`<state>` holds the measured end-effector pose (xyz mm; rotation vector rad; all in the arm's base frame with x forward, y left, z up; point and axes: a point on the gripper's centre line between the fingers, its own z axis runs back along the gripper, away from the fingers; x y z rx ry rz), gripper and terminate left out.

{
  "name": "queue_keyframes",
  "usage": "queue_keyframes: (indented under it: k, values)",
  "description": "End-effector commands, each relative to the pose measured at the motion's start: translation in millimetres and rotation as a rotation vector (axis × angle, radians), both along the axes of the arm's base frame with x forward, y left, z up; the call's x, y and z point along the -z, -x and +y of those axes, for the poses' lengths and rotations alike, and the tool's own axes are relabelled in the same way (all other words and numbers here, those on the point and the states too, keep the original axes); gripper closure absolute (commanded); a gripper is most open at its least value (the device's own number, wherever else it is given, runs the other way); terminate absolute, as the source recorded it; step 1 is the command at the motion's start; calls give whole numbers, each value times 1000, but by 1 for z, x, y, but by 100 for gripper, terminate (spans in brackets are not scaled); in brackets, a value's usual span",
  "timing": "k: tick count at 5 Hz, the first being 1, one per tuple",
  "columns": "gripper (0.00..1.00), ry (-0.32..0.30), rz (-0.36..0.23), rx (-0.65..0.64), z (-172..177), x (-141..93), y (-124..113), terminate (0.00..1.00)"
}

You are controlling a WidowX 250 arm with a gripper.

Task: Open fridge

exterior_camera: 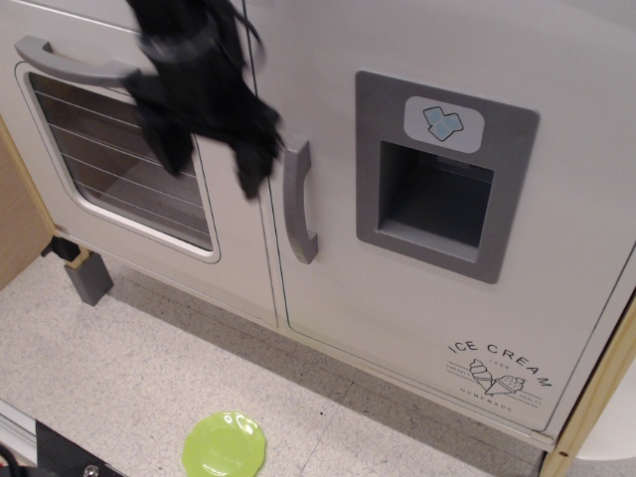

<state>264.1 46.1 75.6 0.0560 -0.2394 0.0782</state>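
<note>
- The fridge [427, 179] was found fully shut: its white door lay flush with the cabinet, and no gap could be made out along the seam beside the oven door [119, 169].
- The fridge stood at the back of the worktop [129, 368], taking up the right part of the toy kitchen, with the oven door toward the left edge.
- The vertical grey handle [299, 202] was seen at the door's left edge, not yet gripped.
- The pincer [214, 149] was blurred by motion and was seen just left of the handle's upper end, over the strip between the two doors; contact with the handle could not be confirmed.
- Two dark fingers were seen spread apart with nothing between them, so the pincer was judged released.
- The opening itself was judged not begun: the handle remained to be enclosed and gripped, and the door to be swung outward.
- A green plate [225, 446] lay near the front edge of the worktop, well apart from the door.
</note>
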Motion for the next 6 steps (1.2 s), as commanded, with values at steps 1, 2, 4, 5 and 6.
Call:
queue_keyframes:
  k: [1,2,4,5,6]
  values:
    - [0,-36,-97,24,-1,22,-40,0]
    - [0,-74,-117,34,-1,32,-51,0]
    - [100,-34,-169,69,-3,43,-55,0]
    - [100,-15,-210,45,-2,42,-55,0]
    - [100,-17,-229,27,-1,42,-57,0]
